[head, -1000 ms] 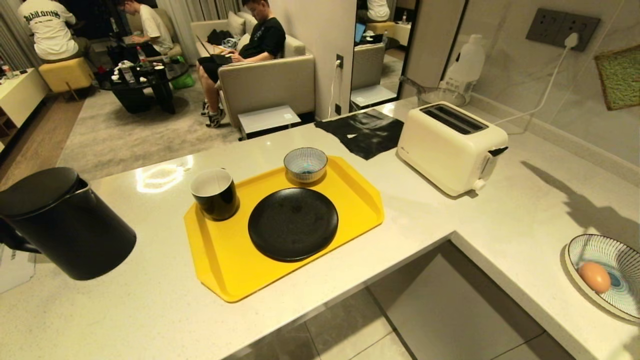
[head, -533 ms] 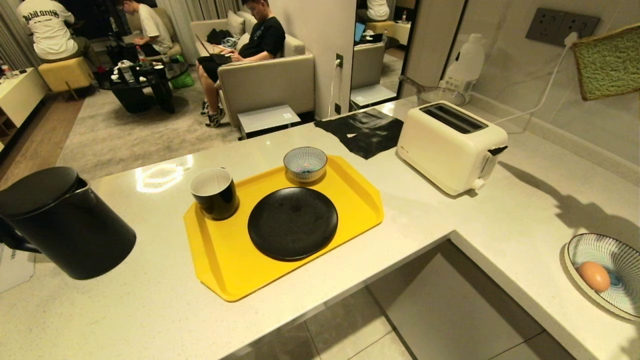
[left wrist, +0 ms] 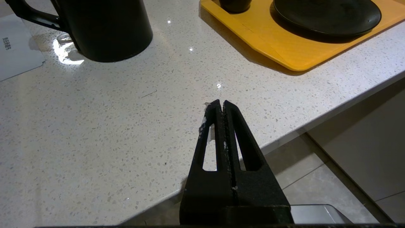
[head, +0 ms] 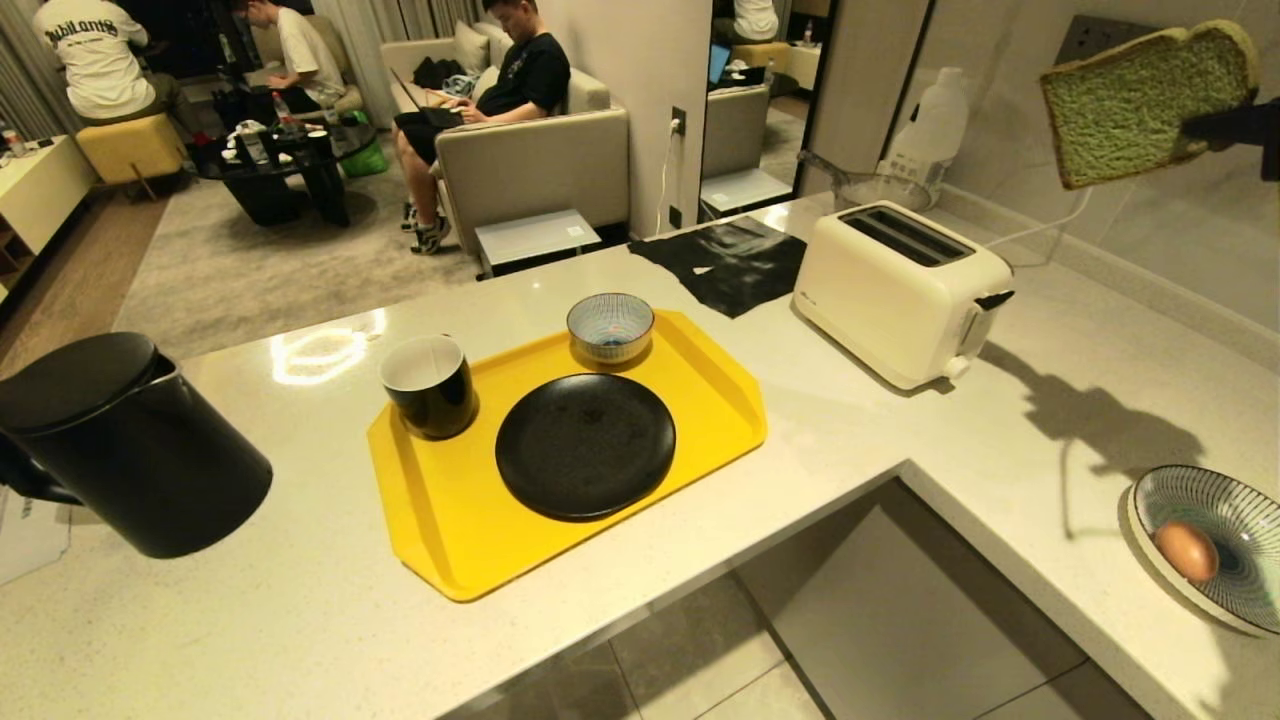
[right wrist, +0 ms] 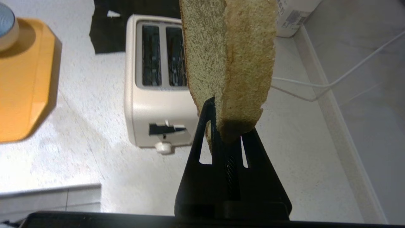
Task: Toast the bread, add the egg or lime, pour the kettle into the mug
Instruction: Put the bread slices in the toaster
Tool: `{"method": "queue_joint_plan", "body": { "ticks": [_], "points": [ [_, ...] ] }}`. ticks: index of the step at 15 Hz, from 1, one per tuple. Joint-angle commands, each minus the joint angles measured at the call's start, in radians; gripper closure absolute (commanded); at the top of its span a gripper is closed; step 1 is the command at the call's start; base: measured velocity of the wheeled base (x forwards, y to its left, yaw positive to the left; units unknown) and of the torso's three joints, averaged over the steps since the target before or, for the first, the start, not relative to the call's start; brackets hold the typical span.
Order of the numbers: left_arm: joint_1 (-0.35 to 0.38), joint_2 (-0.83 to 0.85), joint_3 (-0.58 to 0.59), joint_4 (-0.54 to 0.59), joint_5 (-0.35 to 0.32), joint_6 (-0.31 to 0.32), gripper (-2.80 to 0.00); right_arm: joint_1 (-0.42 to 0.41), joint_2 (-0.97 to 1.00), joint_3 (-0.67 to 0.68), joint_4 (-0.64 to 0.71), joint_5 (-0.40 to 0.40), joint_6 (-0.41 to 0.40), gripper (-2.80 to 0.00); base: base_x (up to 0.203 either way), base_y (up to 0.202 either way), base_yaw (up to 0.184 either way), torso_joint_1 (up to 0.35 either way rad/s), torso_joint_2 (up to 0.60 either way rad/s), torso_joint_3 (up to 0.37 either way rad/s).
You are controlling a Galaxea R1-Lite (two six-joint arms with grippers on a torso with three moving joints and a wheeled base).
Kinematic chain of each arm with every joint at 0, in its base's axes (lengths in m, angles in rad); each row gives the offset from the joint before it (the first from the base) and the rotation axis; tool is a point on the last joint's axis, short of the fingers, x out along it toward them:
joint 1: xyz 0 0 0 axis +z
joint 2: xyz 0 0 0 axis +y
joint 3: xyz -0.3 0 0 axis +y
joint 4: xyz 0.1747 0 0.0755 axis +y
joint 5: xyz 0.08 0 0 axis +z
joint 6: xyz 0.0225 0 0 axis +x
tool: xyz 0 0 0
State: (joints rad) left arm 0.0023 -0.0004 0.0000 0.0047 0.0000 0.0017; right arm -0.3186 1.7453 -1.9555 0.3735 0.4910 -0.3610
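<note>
right gripper [right wrist: 226, 126] is pinching the bread [head: 1140, 100] by one edge, carrying it high above and beyond the toaster [head: 900, 290] | left gripper [left wrist: 220, 109] is hanging pressed shut over the counter [left wrist: 95, 126] near the kettle [head: 120, 445] | egg [head: 1186, 550] is sitting in the striped dish [head: 1215, 500]

Right gripper [right wrist: 226, 126] raised, fingers apparently clamped; left gripper [left wrist: 220, 106] closed.

text: "Rubilants"-like black lettering, only partly legible | on: back of a seated person's white T-shirt [head: 95, 50] | small dark print on white paper sheet [left wrist: 15, 47]: too small to read
</note>
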Motion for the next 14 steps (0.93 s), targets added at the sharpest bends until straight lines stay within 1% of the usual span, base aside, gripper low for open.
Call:
{"method": "queue_joint_plan", "body": {
  "ticks": [1,5,9,12,14],
  "points": [
    [-0.001,-0.001,0.000,0.000,0.000,0.000,0.00,0.056,-0.003,0.001,-0.014,-0.069,0.015,0.00,0.000,0.000,0.000,0.000,0.00,0.000],
    [-0.001,0.000,0.000,0.000,0.000,0.000,0.00,0.149,0.053,0.001,-0.137,-0.225,0.019,0.00,0.000,0.000,0.000,0.000,0.00,0.000],
    [0.000,0.000,0.000,-0.001,0.000,0.000,0.00,0.218,0.101,0.001,-0.148,-0.287,0.006,0.00,0.000,0.000,0.000,0.000,0.00,0.000],
    [-0.001,0.000,0.000,0.000,0.000,0.000,0.00,0.237,0.139,0.000,-0.162,-0.311,-0.054,0.00,0.000,0.000,0.000,0.000,0.00,0.000],
    [0.001,0.000,0.000,0.000,0.000,0.000,0.00,0.251,0.164,0.000,-0.191,-0.335,-0.076,0.00,0.000,0.000,0.000,0.000,0.00,0.000]
  ]
}}
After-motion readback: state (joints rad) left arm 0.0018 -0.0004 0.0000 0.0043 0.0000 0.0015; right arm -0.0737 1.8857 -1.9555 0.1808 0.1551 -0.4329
